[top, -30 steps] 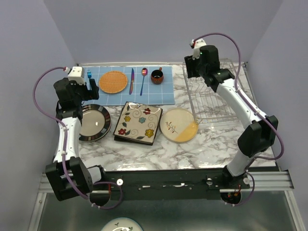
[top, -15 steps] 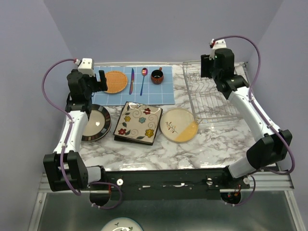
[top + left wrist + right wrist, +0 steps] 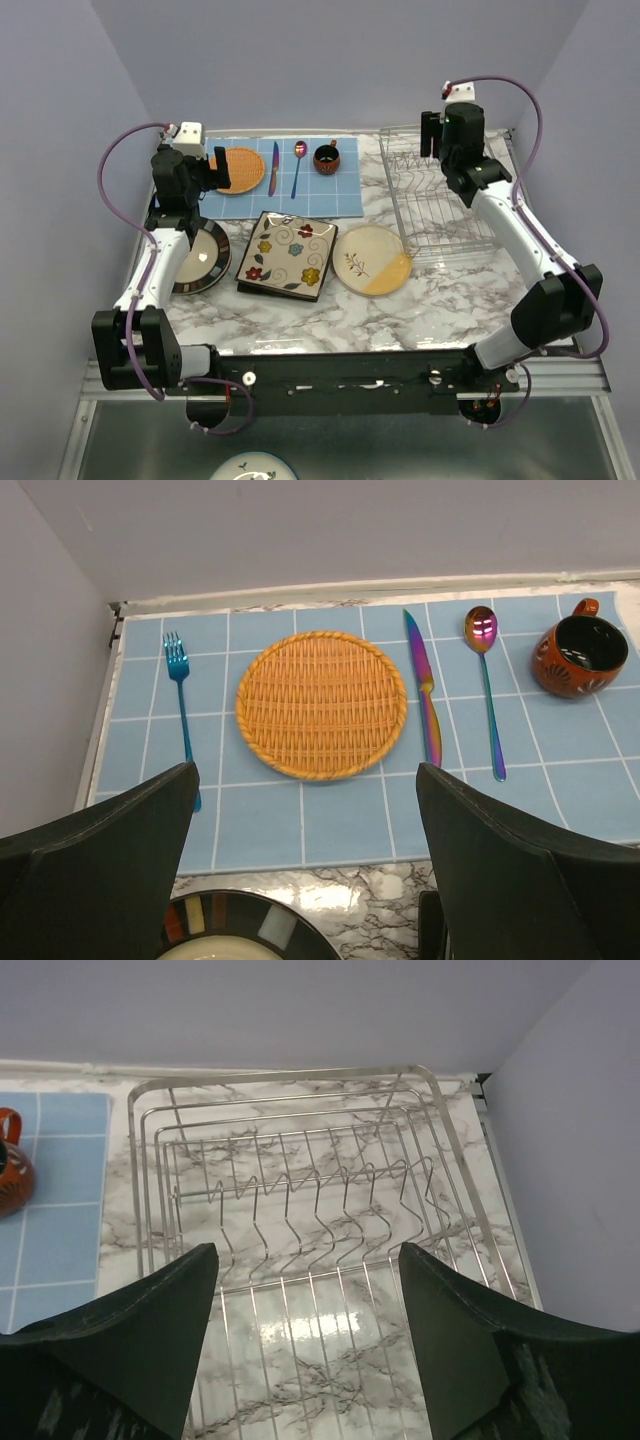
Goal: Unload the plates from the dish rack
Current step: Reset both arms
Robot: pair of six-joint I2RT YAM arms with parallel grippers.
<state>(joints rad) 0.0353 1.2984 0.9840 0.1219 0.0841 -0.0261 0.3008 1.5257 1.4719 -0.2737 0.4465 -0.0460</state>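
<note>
The left gripper (image 3: 307,770) and right gripper (image 3: 307,1250) are hovering open, empty; dropping lower, the right would be risking snagging the dish rack (image 3: 285,1073).

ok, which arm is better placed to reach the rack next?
Right. The right gripper, open, hangs over the rack, which looks empty; the left gripper is across the table by the orange mat.

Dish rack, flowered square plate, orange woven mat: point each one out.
dish rack (image 3: 300,1232): right wrist view, on its middle row of prongs.
flowered square plate (image 3: 288,255): top external view, on its centre.
orange woven mat (image 3: 321,704): left wrist view, on its centre.
</note>
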